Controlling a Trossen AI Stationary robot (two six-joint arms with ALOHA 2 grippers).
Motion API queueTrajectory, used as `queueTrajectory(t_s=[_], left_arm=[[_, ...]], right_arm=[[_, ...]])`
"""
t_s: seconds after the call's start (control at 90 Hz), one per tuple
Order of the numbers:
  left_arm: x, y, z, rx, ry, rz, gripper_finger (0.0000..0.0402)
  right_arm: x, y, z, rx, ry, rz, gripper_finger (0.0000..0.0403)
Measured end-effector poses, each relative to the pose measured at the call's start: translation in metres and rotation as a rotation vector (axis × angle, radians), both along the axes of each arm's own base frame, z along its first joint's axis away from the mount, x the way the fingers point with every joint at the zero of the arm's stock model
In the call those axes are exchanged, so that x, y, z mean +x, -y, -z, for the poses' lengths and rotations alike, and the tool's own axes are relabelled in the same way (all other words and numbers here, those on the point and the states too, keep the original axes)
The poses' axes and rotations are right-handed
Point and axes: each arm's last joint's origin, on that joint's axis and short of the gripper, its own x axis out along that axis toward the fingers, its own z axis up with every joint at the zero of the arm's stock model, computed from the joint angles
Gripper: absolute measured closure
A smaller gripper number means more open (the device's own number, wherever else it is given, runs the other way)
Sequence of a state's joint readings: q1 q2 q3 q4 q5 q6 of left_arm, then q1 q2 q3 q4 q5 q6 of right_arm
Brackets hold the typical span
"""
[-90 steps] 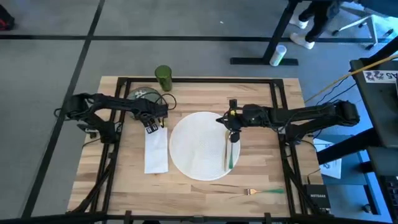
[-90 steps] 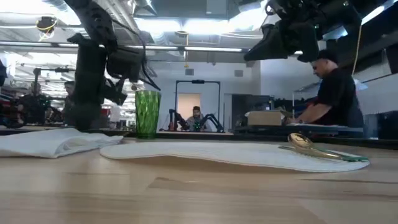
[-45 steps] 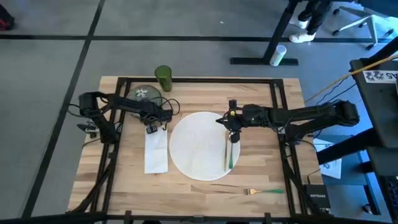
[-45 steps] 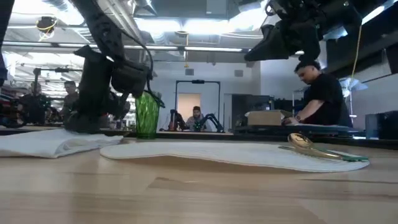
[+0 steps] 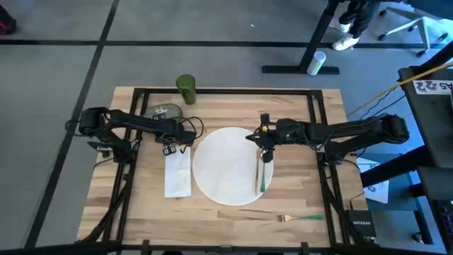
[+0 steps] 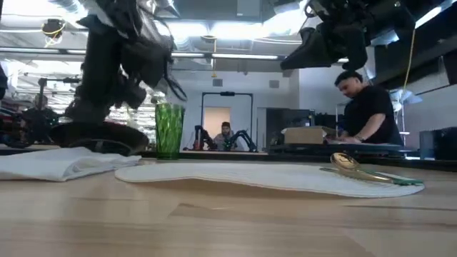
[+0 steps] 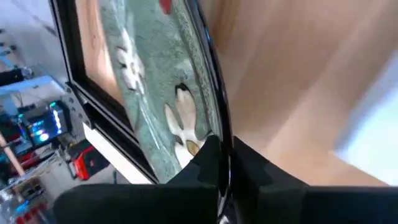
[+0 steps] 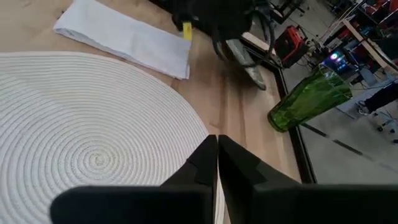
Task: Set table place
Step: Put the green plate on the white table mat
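Tabletop (image 5: 297, 205) of light-wood butcher-block planks with thin black rails carries the whole setting; the left tool (image 5: 170, 132) is closed on the rim of a grey-green glass plate with pale flower marks (image 5: 161, 111), the wrist view showing both dark fingers pinched on that edge; the plate hangs tilted, lifted off the wood, just beside a folded white cloth napkin (image 5: 178, 172) and near a green ribbed tumbler (image 5: 185, 88). The right tool (image 5: 265, 145) hovers over the far edge of a round white woven placemat (image 5: 228, 165), fingers together and holding nothing, directly above a gold spoon with a green handle (image 5: 260, 173) that lies on the mat with its long axis running away from that tool toward the front edge; a matching fork (image 5: 297, 218) lies well apart near the front rail. Judged from this, the plate belongs on the placemat, which lies just beside the left tool toward the right arm; the left arm is the one carrying it.
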State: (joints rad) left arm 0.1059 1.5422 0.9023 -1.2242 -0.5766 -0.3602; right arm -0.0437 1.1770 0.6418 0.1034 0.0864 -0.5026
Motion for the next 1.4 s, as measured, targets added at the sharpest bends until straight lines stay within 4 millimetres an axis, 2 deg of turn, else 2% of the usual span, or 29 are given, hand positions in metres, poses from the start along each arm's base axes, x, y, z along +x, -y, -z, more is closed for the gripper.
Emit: queueTrajectory(t_s=[0.3, 0.489, 0.644, 0.9, 1.2, 1.4], left_arm=[[0.003, 0.015, -0.041, 0.088, 0.116, 0.034, 0.0401], [0.013, 0.029, -0.054, 0.087, 0.169, 0.134, 0.0401], [0.020, 0.043, -0.057, 0.080, 0.211, 0.224, 0.0401], [0.033, 0.068, -0.058, 0.112, 0.266, 0.481, 0.0401], [0.047, 0.088, -0.061, 0.152, 0.292, 0.723, 0.0401], [0.060, 0.105, -0.051, 0.157, 0.263, 0.876, 0.0401]], right_arm=[[0.000, 0.000, 0.000, 0.000, 0.001, 0.000, 0.0403], [0.000, 0.000, 0.000, -0.001, 0.000, 0.001, 0.0403], [0.000, 0.000, 0.000, -0.001, 0.000, 0.001, 0.0403], [0.000, 0.001, 0.000, -0.007, -0.001, 0.014, 0.0403], [0.000, 0.002, 0.000, -0.027, -0.003, 0.058, 0.0403], [-0.001, 0.003, 0.000, -0.031, -0.007, 0.066, 0.0403]])
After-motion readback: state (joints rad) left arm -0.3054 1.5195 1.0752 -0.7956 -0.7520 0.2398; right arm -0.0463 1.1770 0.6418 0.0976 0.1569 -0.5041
